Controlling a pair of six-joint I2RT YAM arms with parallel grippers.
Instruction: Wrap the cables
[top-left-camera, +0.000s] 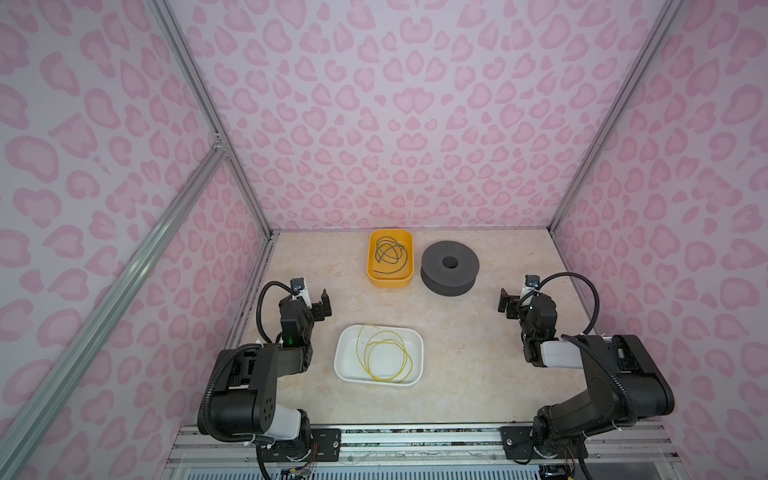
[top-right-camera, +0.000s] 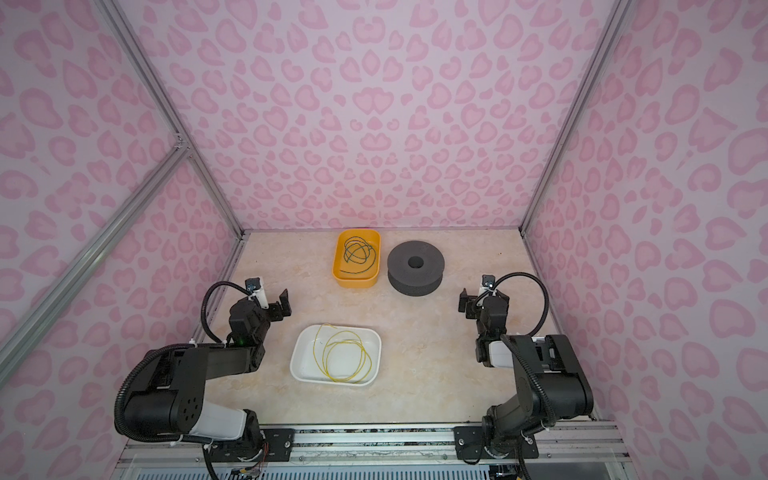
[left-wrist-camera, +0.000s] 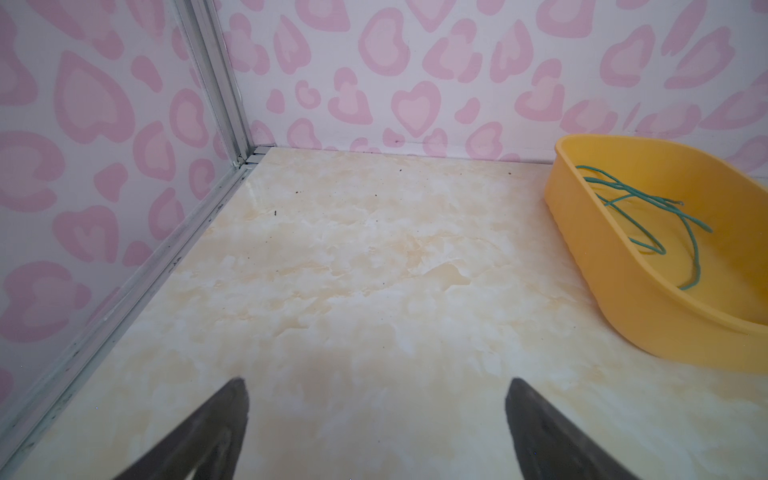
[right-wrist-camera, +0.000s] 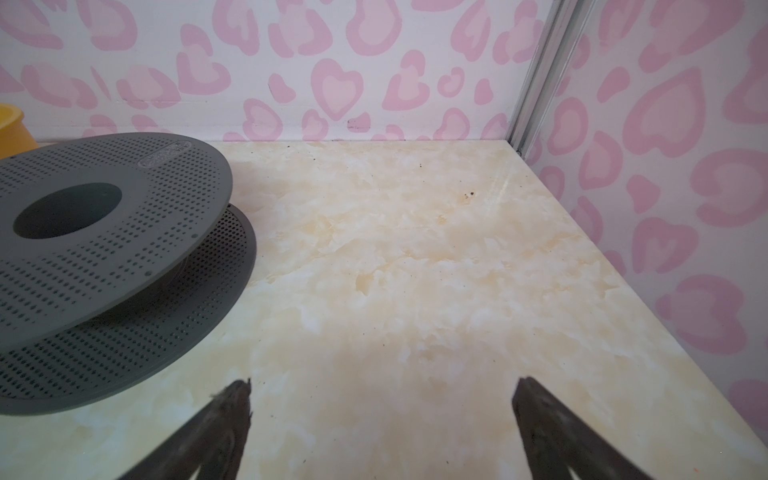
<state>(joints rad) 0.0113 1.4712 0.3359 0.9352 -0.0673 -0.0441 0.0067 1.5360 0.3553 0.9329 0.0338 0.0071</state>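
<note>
The yellow cable (top-left-camera: 386, 358) (top-right-camera: 347, 358) lies in loose loops in a white tray (top-left-camera: 341, 353) at the front middle of the table. The dark green cable (top-left-camera: 390, 251) (top-right-camera: 358, 251) (left-wrist-camera: 648, 208) curls inside an orange-yellow tub (top-left-camera: 390, 282) (left-wrist-camera: 623, 291) at the back. My left gripper (top-left-camera: 322, 307) (left-wrist-camera: 376, 384) hovers open over bare table, left of both containers. My right gripper (top-left-camera: 509, 305) (right-wrist-camera: 384, 382) is open too, over bare table at the right. Neither gripper touches a cable.
A grey perforated spool (top-left-camera: 450, 262) (right-wrist-camera: 104, 232) stands right of the tub, left of my right gripper. Pink heart-patterned walls with aluminium posts close the table on three sides. A metal rail (top-left-camera: 415, 440) with the arm bases runs along the front edge.
</note>
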